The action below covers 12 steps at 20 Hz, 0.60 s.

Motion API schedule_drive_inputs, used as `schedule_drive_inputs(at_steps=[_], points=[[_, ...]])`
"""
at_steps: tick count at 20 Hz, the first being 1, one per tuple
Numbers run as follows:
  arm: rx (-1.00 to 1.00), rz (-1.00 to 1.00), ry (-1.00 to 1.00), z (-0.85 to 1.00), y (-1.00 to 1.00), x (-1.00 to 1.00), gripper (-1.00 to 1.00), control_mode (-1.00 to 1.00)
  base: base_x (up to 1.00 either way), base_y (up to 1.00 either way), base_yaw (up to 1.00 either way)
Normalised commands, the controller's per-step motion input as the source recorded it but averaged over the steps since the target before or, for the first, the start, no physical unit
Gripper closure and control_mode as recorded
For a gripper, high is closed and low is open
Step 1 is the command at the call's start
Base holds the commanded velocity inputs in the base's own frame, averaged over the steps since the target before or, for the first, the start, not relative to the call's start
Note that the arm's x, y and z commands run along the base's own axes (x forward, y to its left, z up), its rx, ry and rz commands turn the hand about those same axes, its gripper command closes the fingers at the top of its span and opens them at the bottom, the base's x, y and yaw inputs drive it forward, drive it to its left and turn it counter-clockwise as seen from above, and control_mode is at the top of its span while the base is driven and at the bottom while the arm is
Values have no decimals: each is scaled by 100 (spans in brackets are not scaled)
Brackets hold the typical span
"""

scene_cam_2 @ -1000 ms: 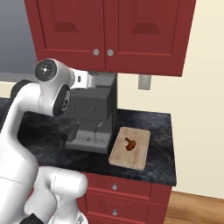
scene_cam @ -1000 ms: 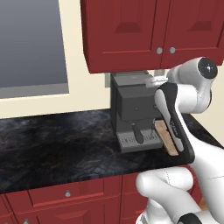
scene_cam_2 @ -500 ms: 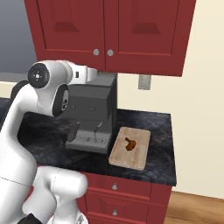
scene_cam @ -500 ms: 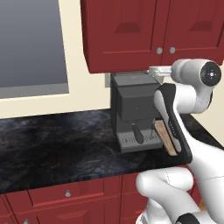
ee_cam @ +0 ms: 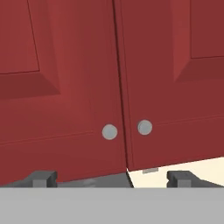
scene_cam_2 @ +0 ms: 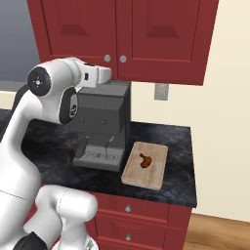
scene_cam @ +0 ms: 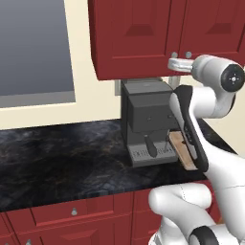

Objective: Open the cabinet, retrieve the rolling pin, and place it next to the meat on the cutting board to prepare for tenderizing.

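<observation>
Hand view puts my tool point(ee_cam: 111, 178) just below the bottom edge of the cabinet point(ee_cam: 87, 78), jaws spread wide with nothing between them, one dark tip on each side of the seam between the two shut doors. Two small silver knobs sit a little above the tips: the left knob point(ee_cam: 109, 131) and the right knob point(ee_cam: 145, 127), close on either side of the seam and both untouched.

My worry from here: the knobs are tiny and close together, so if I drive in centred on the seam the fingers could straddle both or close on neither, and a pull would slip off. I'd also judge the tool too low at present; pushing straight ahead would meet the door's lower edge, not a knob.

From the right base view, the tool point(scene_cam_2: 105, 74) hangs above the coffee machine point(scene_cam_2: 102, 122). Lower and to the right on the counter point(scene_cam_2: 176, 161) lies the board point(scene_cam_2: 145, 165), with the meat point(scene_cam_2: 144, 160) on it. I see no rolling pin; presumably it's behind the doors.
</observation>
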Motion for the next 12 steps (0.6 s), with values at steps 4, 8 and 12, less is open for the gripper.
schedule_drive_inputs(at_steps=[4,8,12], points=[[0,0,0,0,0,5,-100,-100,0,0,0],[0,1,0,0,0,18,-100,-100,0,0,0],[0,3,0,-4,0,16,-100,-100,0,0,0]])
